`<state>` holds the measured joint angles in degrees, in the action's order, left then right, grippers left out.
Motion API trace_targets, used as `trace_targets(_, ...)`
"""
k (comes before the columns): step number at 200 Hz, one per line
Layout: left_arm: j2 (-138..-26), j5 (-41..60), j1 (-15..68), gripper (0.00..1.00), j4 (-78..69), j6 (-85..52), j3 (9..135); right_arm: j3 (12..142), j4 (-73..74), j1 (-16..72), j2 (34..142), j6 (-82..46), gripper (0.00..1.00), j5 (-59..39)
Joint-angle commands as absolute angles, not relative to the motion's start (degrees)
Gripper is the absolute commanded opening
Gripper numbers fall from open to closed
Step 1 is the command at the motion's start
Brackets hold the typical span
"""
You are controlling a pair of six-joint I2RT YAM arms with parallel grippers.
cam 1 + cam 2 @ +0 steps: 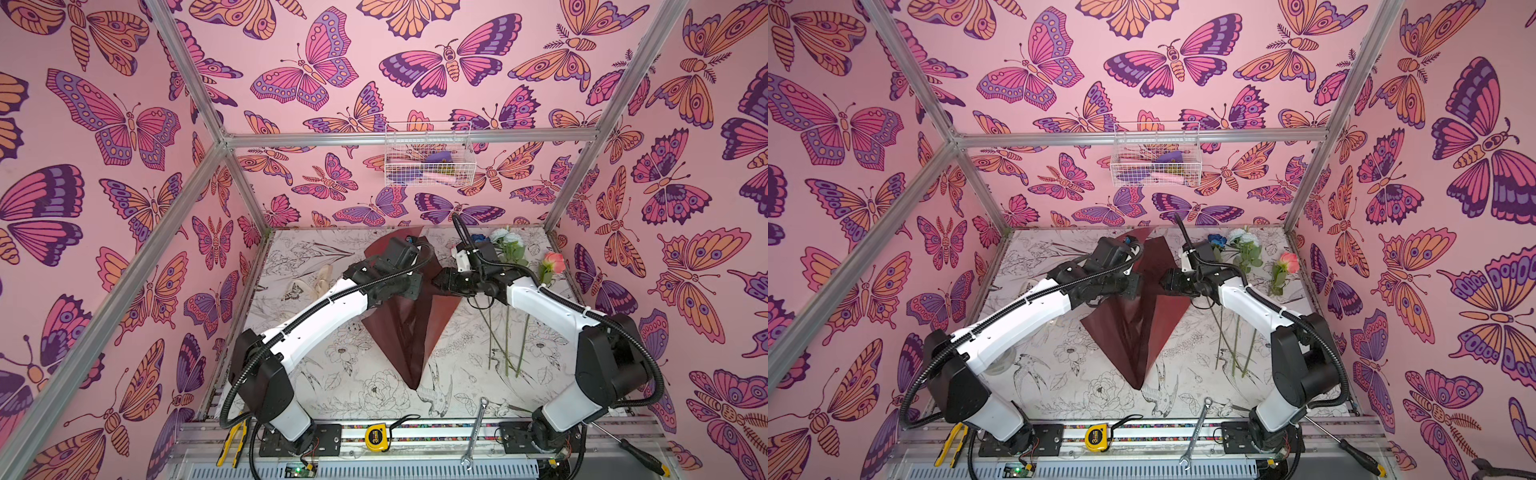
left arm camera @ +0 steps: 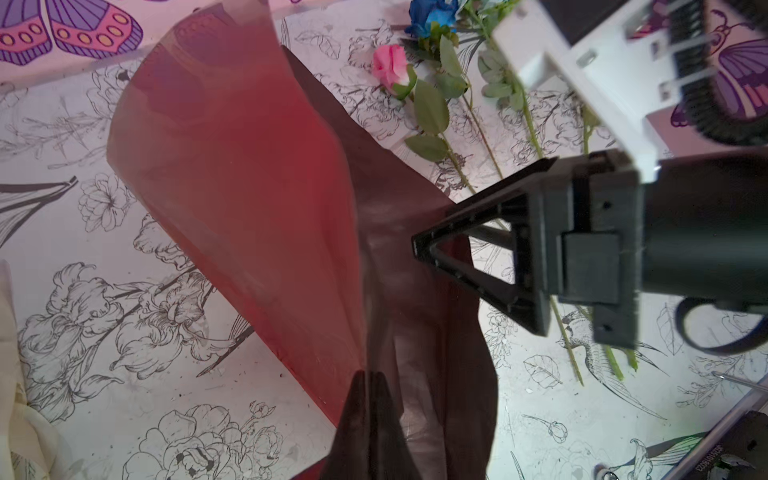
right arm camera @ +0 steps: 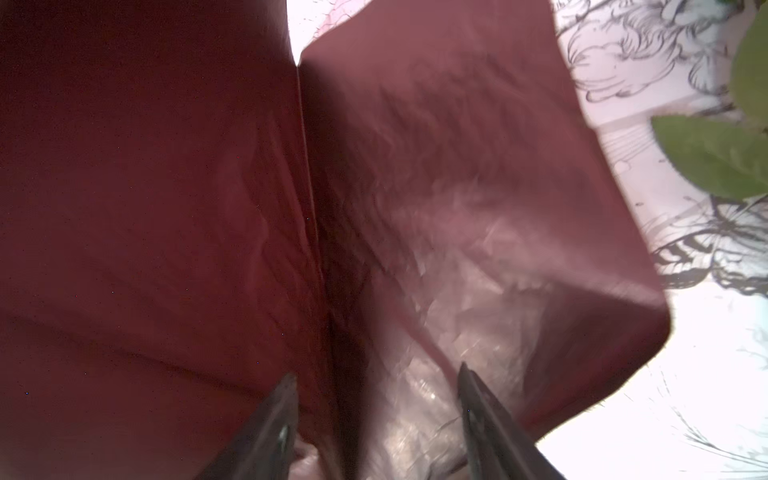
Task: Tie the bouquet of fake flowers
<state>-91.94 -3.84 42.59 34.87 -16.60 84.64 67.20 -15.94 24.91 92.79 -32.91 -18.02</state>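
Note:
The dark red wrapping paper [image 1: 411, 332] [image 1: 1142, 332] lies mid-table, its two sides folded up into a ridge. My left gripper [image 2: 368, 378] [image 1: 409, 286] is shut on a raised sheet of that paper [image 2: 249, 208]. My right gripper [image 3: 377, 372] [image 1: 436, 282] faces it from the right, open, with a paper fold [image 3: 332, 249] between its spread fingers. The fake flowers lie loose on the table to the right of the paper, heads toward the back wall: blue rose [image 1: 478, 237] [image 2: 430, 16], white rose [image 1: 505, 239], pink-peach rose [image 1: 555, 262] [image 2: 390, 68]. Their green stems [image 1: 507, 332] cross near the front.
A cream ribbon [image 1: 320, 278] lies left of the paper. On the front rail are yellow pliers [image 1: 230, 444], a tape measure [image 1: 377, 436], a wrench [image 1: 476, 432] and a screwdriver [image 1: 640, 453]. A wire basket [image 1: 428, 156] hangs on the back wall.

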Motion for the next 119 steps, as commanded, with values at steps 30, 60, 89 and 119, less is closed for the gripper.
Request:
trace_targets(30,-89.99,-2.64,42.1,0.0,32.5,-17.05,82.64,72.13,-19.46,27.31,98.5,-29.31,0.59,-22.02)
trace_targets(60,-89.43,-3.29,41.75,0.0,32.08,-17.23,81.59,76.14,-24.33,28.33,102.17,-27.85,0.5,-22.8)
trace_targets(89,-87.77,-5.11,40.9,0.0,31.62,-17.45,79.88,71.81,-26.65,29.1,100.56,-28.17,0.5,-19.79)
trace_targets(119,-85.09,-6.99,39.67,0.0,30.75,-17.82,77.16,62.56,-23.37,29.09,98.63,-30.22,0.51,-17.91)
